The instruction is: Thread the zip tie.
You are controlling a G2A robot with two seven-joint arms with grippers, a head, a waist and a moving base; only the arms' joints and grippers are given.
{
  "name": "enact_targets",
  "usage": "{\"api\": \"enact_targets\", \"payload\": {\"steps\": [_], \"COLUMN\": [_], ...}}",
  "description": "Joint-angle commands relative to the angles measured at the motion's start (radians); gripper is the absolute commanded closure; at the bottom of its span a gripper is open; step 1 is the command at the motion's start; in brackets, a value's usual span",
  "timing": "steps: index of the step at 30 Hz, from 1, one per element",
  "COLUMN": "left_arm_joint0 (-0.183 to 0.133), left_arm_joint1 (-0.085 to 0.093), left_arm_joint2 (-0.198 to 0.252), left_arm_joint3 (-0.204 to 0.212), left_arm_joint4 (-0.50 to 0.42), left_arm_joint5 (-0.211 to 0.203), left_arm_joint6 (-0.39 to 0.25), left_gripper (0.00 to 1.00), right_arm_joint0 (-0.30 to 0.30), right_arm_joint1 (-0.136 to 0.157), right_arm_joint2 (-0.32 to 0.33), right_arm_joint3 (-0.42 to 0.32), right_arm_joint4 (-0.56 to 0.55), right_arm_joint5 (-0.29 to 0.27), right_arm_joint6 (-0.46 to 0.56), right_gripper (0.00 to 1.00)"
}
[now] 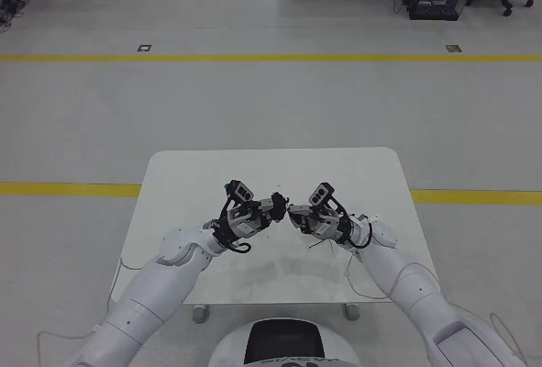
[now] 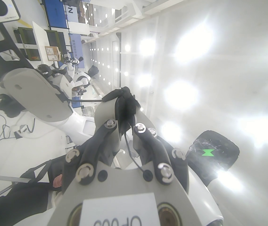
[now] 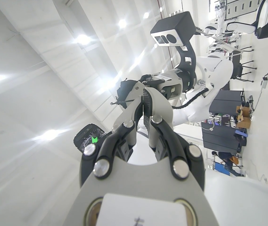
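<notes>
Now the left end effector (image 2: 124,98) and right end effector (image 3: 143,95), both pinched shut on the thin black zip tie (image 3: 122,101), face closely. Probably this aligns tail with head.

Thin, bent black zip tie (image 3: 122,101) held in midair.

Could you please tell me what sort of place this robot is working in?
Probably a robotics lab or test hall: yellow floor lines, other white robots and desks with equipment in the background.
</notes>
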Motion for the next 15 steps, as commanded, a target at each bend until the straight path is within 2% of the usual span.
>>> {"api": "enact_targets", "payload": {"steps": [1,15], "left_arm_joint0": [0.0,0.0], "left_arm_joint1": [0.0,0.0], "left_arm_joint2": [0.0,0.0], "left_arm_joint3": [0.0,0.0], "left_arm_joint4": [0.0,0.0], "left_arm_joint5": [0.0,0.0], "left_arm_joint6": [0.0,0.0], "left_gripper": [1.0,1.0], "right_arm_joint0": [0.001,0.007], "right_arm_joint1": [0.0,-0.006], "right_arm_joint2": [0.0,-0.005], "right_arm_joint3": [0.003,0.022], "right_arm_joint4": [-0.002,-0.009], "right_arm_joint5": [0.0,0.006], "right_arm_joint6": [0.0,0.0], "right_gripper": [1.0,1.0]}}
